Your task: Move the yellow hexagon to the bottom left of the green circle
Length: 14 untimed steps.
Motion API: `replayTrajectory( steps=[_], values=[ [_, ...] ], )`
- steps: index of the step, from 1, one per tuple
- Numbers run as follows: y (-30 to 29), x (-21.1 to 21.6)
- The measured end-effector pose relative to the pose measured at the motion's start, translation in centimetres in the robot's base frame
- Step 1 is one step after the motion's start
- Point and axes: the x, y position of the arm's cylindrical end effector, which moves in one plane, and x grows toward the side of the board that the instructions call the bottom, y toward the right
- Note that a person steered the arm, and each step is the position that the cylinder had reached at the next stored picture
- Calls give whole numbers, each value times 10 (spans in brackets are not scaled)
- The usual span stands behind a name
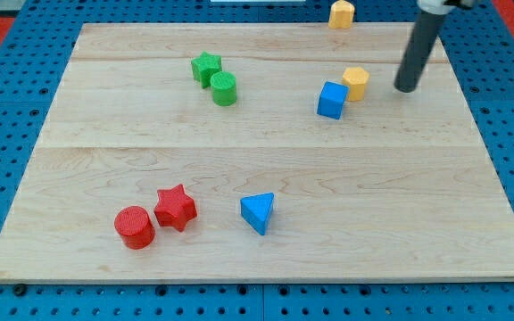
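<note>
The yellow hexagon (356, 82) sits right of centre near the view's top, touching the upper right corner of a blue cube (331, 100). The green circle (223, 88) stands well to its left, with a green star (206, 67) touching it at its upper left. My tip (405, 88) rests on the board a short way to the right of the yellow hexagon, apart from it. The dark rod rises from the tip towards the view's top right.
A second yellow block (341, 13) sits at the board's top edge. A blue triangle (258, 212), a red star (176, 207) and a red circle (135, 226) lie near the view's bottom. The wooden board (257, 152) lies on a blue pegboard.
</note>
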Motion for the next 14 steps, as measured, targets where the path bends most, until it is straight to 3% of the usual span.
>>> replayTrajectory(
  steps=[2,3,4,5,8,11,13,14],
  values=[
    [-117,-14],
    [-144,-21],
    [-137,-58],
    [-179,-49],
    [-240,37],
    [-178,125],
    [-231,123],
    [-236,98]
  ],
)
